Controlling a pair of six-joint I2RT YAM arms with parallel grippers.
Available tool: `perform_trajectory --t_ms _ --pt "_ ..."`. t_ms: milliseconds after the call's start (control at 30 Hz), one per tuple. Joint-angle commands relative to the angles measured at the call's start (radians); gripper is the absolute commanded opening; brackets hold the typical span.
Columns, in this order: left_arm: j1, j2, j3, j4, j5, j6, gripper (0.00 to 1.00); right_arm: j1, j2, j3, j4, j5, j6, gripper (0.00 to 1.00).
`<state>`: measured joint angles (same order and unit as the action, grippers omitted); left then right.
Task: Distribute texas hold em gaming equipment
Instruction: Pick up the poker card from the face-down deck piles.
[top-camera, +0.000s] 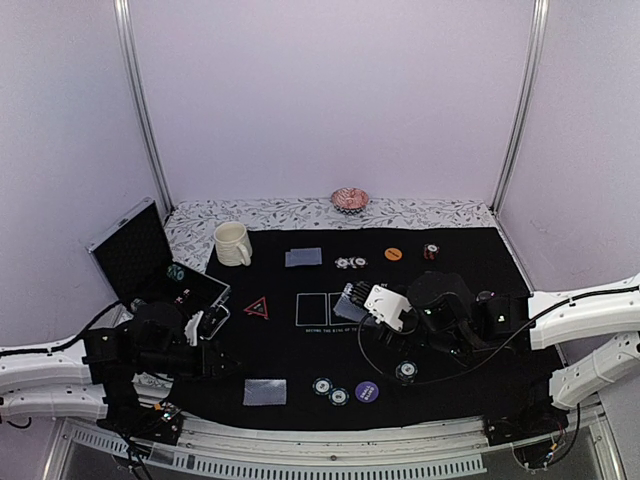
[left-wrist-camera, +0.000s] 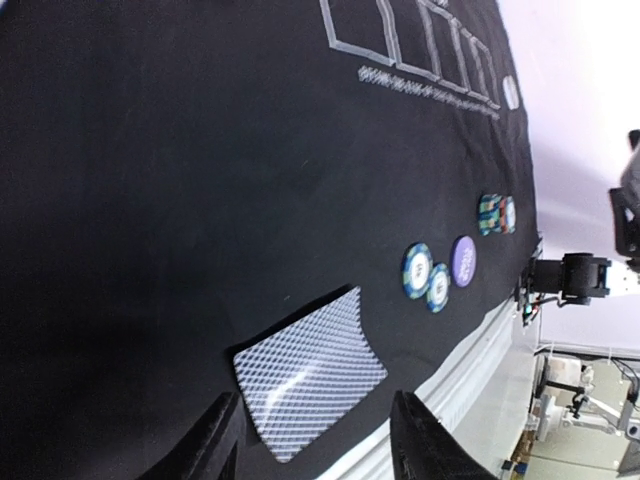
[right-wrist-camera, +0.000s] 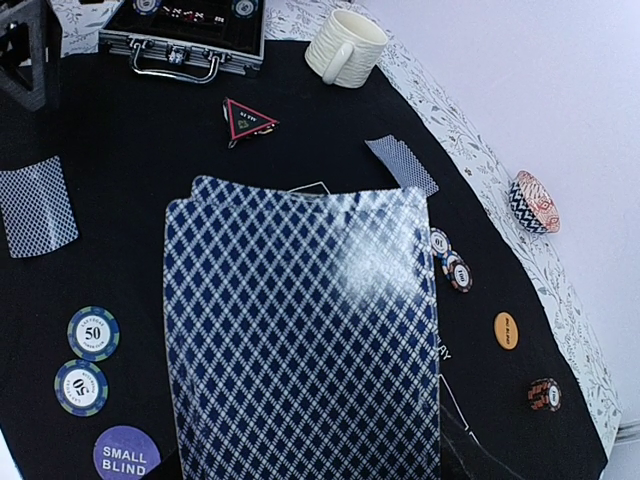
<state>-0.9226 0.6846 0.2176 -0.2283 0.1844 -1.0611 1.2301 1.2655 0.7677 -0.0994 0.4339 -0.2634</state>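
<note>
Card deck is up off the black mat, clamped in the right gripper over the printed card outlines mid-mat, and it covers some of them. In the right wrist view its blue diamond back fills the middle of the frame and hides most of the fingers, so the grip only reads from the top view, where the deck sticks out of the gripper's tip. Left gripper sits low at near-left, jaws apart, above the mat and short of a single face-down card lying flat on the mat. Only the fingertips show, the rest cut off by the bottom edge, and they don't touch the card. Two overlapping face-down cards lie on the far side, near the cream mug. Two green-edged chips sit side by side at the near edge, the clearer one marked 50. Purple button reading SMALL BLIND is just beside them, clipped by the frame. One more chip sits right of it. Far side: small chip cluster, orange button with text too small to read, red-black chip stack. Red-outlined triangle lies beside the open case, whose contents are too dark to sort. Pink dish sits off the mat at the back.
</note>
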Motion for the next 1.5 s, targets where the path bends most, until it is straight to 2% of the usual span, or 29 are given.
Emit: perform_trajectory --t_ms 0,67,133,233,300,533,667,767,1000,1167,1300,1467 --pt "-0.027 0.011 0.139 -0.094 -0.107 0.116 0.51 -0.001 0.025 0.064 0.003 -0.012 -0.008 0.55" --pt "-0.041 0.065 0.232 -0.094 -0.115 0.204 0.59 0.009 0.049 0.086 -0.006 -0.011 -0.012 0.55" --pt "-0.057 0.133 0.345 -0.085 -0.096 0.292 0.7 0.025 0.068 0.1 0.008 -0.011 -0.023 0.55" --pt "-0.061 0.204 0.421 0.018 0.007 0.388 0.94 0.048 0.101 0.121 0.038 -0.028 -0.046 0.55" --pt "-0.062 0.245 0.441 0.109 0.068 0.416 0.98 0.066 0.13 0.137 0.06 -0.037 -0.059 0.55" --pt "-0.064 0.453 0.553 0.094 0.142 0.477 0.98 0.11 0.21 0.201 0.097 -0.035 -0.104 0.55" --pt "-0.065 0.516 0.58 0.057 0.109 0.5 0.97 0.121 0.234 0.22 0.105 -0.041 -0.115 0.55" --pt "-0.065 0.529 0.59 0.031 0.066 0.513 0.91 0.127 0.244 0.226 0.106 -0.043 -0.118 0.55" --pt "-0.062 0.464 0.563 0.013 0.009 0.508 0.61 0.127 0.232 0.202 0.108 -0.034 -0.111 0.55" --pt "-0.06 0.416 0.531 0.034 0.043 0.503 0.6 0.127 0.229 0.197 0.109 -0.035 -0.106 0.55" --pt "-0.059 0.412 0.531 0.06 0.087 0.511 0.67 0.128 0.229 0.2 0.115 -0.037 -0.111 0.55" --pt "-0.033 0.403 0.549 0.085 0.055 0.519 0.66 0.128 0.231 0.201 0.115 -0.048 -0.108 0.55"
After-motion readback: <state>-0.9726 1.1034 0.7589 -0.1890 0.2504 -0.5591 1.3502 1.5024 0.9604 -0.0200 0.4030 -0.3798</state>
